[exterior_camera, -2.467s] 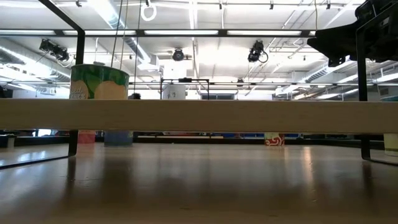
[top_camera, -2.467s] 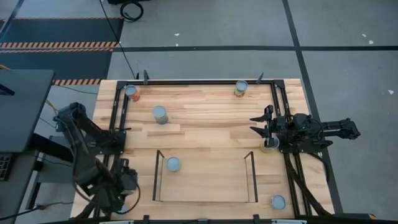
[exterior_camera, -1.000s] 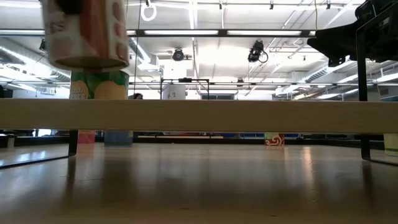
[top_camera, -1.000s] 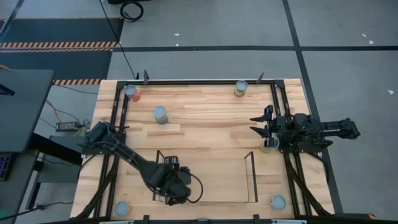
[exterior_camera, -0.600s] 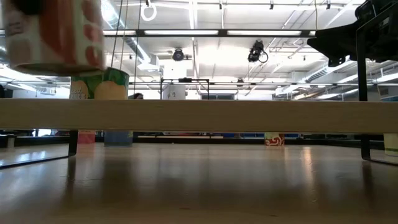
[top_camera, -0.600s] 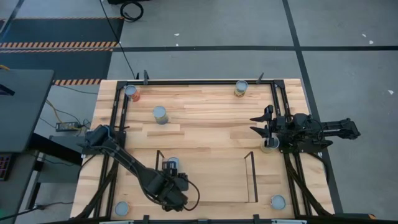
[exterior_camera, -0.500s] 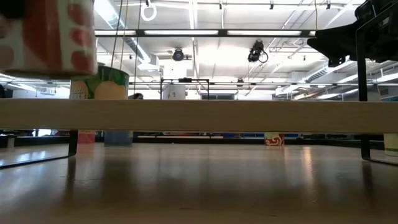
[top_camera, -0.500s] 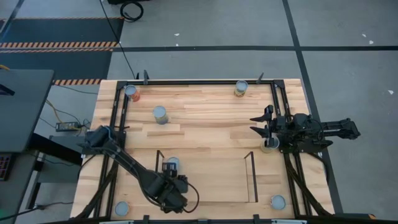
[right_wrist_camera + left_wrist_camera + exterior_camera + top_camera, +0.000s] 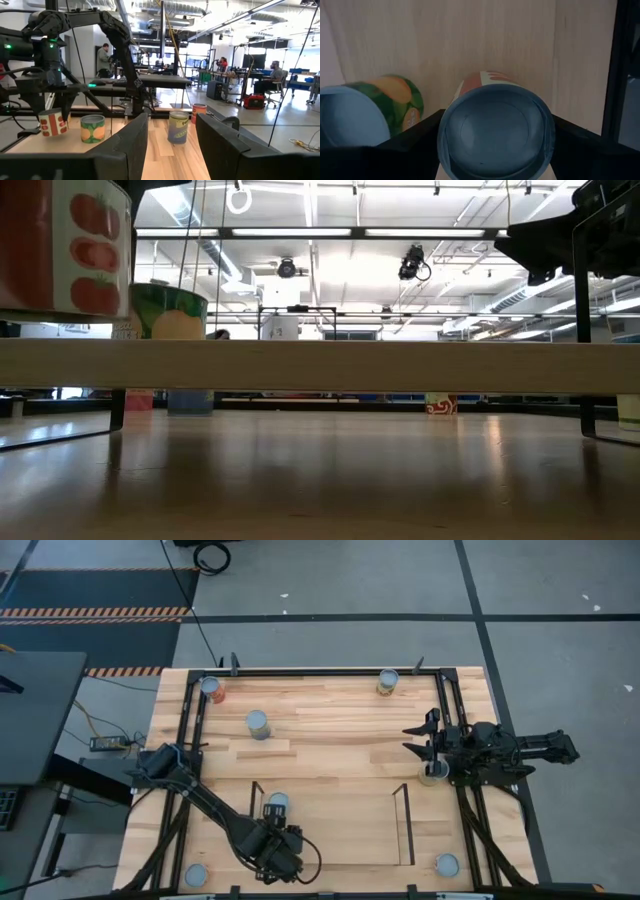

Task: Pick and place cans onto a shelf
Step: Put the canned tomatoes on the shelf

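— While the red-and-white tomato-labelled tin with a grey-blue metal top (image 9: 496, 131) hangs above the low light-wood shelf with thin dark frame uprights (image 9: 330, 830), what grips it?
— The left pincer (image 9: 272, 848) is clenched on it, one dark finger (image 9: 415, 135) at each side of the tin. In the low view that tin (image 9: 62, 248) is raised clear of the shelf board (image 9: 320, 366), near the board's left end.

— What stands nearest?
— A green-and-yellow labelled tin (image 9: 278, 802) stands upright on the shelf just beside the held one; the left wrist view shows the two (image 9: 365, 112) close together, and I cannot tell if they touch.

— And the right arm?
— It reaches in over the desk's (image 9: 330, 720) right edge. The right pincer (image 9: 424, 738) is partly open, and a yellowish tin (image 9: 432, 774) sits on the desk just below it.

— Other tins?
— A red-sided one (image 9: 211, 688) at the far left corner, a blue one (image 9: 258, 723) near it, a yellow-green one (image 9: 387, 681) at the far edge, and two grey-topped ones at the near corners, left (image 9: 196, 874) and right (image 9: 446, 865).
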`<state>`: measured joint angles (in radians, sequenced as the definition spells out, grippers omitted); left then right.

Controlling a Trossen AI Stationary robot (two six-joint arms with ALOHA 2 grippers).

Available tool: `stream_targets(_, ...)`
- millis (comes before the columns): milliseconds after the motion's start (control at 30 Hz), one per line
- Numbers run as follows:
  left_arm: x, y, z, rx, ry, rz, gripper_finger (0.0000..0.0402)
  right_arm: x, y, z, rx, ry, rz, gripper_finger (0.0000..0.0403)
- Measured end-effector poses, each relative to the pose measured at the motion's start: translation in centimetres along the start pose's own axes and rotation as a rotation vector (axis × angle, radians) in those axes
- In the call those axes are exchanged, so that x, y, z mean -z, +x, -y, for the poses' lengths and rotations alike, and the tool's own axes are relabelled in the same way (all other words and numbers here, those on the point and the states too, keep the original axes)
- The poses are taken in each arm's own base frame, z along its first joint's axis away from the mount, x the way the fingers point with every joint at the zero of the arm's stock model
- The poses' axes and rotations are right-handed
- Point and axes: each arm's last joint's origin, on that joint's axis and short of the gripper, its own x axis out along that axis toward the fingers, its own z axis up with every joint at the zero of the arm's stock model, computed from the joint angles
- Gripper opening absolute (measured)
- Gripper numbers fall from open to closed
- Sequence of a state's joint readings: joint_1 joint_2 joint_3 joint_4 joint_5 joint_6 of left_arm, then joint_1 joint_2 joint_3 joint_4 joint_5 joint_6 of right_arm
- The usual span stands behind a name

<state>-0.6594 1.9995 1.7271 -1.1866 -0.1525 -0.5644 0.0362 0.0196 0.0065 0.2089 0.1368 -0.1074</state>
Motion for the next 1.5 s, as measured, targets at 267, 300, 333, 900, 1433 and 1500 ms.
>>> stream_targets(267,-0.1,0.0,-0.1,0.038,-0.007,-0.017,0.0291,0.0,0.0,0.0,0.0,0.0,-0.001,0.0174)
stream_targets(300,-0.1,0.0,-0.1,0.037,-0.007,-0.017,0.0291,0.0,0.0,0.0,0.0,0.0,-0.001,0.0174)
stream_targets(333,-0.2,0.0,-0.1,0.037,-0.008,-0.017,0.0291,0.0,0.0,0.0,0.0,0.0,-0.001,0.0174)
stream_targets(900,-0.8,1.1,-0.6,0.085,-0.041,-0.059,0.0291,0.0,0.0,0.0,0.0,0.0,-0.001,0.0174)
stream_targets(1433,-0.9,1.1,-0.9,0.104,-0.102,-0.084,0.0348,0.0,0.0,0.0,0.0,0.0,-0.001,0.0174)
stream_targets(1500,-0.9,1.1,-0.9,0.104,-0.109,-0.086,0.0349,0.0,0.0,0.0,0.0,0.0,-0.001,0.0174)
